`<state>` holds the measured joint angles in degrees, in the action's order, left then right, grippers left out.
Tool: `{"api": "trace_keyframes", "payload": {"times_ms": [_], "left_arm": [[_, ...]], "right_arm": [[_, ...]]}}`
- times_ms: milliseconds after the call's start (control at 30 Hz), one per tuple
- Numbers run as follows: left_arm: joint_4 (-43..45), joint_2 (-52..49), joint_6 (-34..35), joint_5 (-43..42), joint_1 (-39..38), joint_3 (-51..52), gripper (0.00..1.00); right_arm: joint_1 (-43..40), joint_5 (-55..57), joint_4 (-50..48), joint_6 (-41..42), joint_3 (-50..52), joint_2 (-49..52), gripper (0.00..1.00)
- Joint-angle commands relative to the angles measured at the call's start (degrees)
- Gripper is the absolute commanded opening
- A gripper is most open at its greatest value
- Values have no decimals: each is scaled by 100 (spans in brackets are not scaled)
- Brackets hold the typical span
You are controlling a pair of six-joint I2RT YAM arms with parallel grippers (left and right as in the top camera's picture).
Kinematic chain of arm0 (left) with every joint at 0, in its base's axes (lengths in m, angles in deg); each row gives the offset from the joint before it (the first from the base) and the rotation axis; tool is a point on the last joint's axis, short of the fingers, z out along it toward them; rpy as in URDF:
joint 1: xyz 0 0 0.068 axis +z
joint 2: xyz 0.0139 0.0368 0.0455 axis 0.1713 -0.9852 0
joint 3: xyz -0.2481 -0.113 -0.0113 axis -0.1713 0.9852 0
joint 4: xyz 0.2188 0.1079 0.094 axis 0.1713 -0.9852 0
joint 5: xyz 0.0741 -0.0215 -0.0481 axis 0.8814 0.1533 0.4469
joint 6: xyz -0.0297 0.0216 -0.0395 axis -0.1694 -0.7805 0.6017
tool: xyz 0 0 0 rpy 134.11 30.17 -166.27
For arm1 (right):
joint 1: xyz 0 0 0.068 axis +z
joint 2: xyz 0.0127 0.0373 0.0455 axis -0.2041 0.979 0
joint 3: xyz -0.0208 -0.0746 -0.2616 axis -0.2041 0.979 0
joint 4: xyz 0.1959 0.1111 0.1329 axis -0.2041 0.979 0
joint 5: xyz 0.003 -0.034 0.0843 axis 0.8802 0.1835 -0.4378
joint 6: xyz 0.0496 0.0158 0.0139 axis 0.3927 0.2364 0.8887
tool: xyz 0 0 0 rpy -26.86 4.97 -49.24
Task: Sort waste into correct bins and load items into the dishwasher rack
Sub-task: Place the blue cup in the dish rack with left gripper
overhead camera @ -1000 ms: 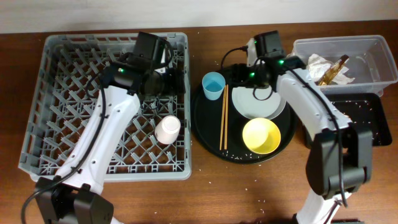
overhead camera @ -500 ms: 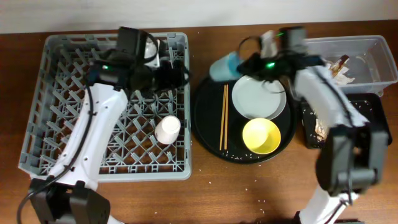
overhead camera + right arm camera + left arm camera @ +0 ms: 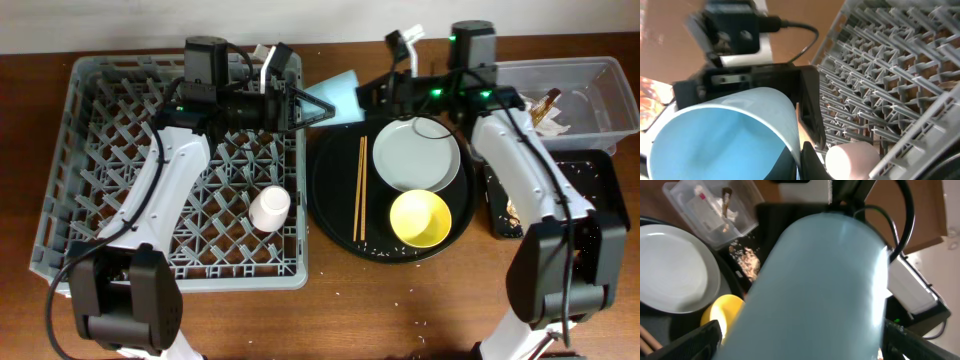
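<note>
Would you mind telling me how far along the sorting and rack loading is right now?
Done: the pink-white cup sits in the dishwasher rack; wrapper and fish lie in the clear tub. In hand: the light-blue cup, held by the right gripper, left gripper open around it. Left: plate, yellow bowl and chopsticks on the round tray.

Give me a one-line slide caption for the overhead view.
Left gripper and right gripper meet at the light-blue cup, between the dishwasher rack and the round black tray.
</note>
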<state>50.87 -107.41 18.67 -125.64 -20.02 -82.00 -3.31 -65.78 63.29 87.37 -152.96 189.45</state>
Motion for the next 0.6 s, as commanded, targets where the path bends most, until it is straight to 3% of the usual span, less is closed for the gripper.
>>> {"api": "trace_keyframes", "payload": {"times_ms": [0, 33, 100, 200, 233, 267, 300, 367, 433, 533, 567], "left_arm": [[52, -61, 140, -496, 33, -13, 91], [52, -61, 138, -573, 31, -13, 76], [52, -61, 138, -592, 31, -13, 60], [52, -61, 138, -592, 31, -13, 46], [52, -61, 138, -588, 31, -13, 43], [52, -59, 140, -542, 31, -13, 43], [52, -59, 140, -376, 35, -13, 43], [35, -59, 140, 262, 90, -13, 43], [-723, -59, 138, 1943, 122, -35, 42], [-3875, -59, -566, 5508, 116, -1545, 42], [-4293, -59, -573, 6122, 103, -1858, 43]], "right_arm": [[472, 909, -15, -11, -52, 2, 4], [535, 1139, -13, 9, -52, 4, 4], [540, 1366, 4, 50, -52, 4, 4], [540, 1523, 2, 48, -52, 4, 4], [538, 1556, 0, 44, -52, 4, 15], [531, 1696, 2, 44, -52, 4, 46], [470, 1998, 68, 22, -52, 4, 58], [129, 2900, 588, -468, -55, 4, 68], [-308, 3866, 1397, -990, -57, -2, 70], [-861, 4092, 2347, -1379, -352, -39, 71], [-883, 4092, 2500, -1429, -402, -46, 71]]}}
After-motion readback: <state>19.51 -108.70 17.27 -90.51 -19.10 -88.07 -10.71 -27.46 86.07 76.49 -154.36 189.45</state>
